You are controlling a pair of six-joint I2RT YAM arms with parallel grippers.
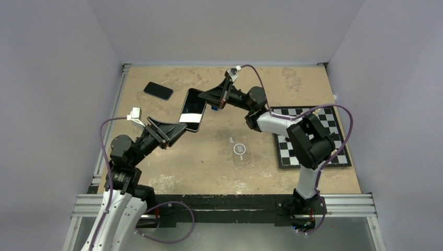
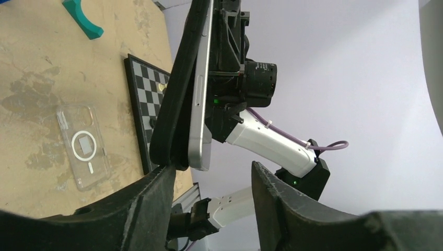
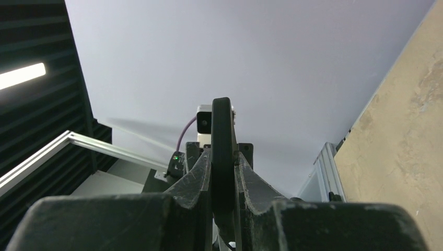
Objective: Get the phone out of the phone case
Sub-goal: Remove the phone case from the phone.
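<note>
Up in the upper middle of the overhead view, the stiff, slick-looking phone point(image 1: 191, 110) sits half-sprung from its bendy black phone case point(image 2: 175, 104), whose top end the right gripper point(image 3: 223, 157) clamps, while the left gripper point(image 2: 213, 175) gapes below, so I'd pinch the freed case lip.

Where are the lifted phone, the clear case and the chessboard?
phone point(image 2: 201, 99): left wrist view, on its silver side edge.
clear case point(image 1: 241, 151): top view, on its middle.
chessboard point(image 1: 330, 119): top view, on its far right squares.
</note>
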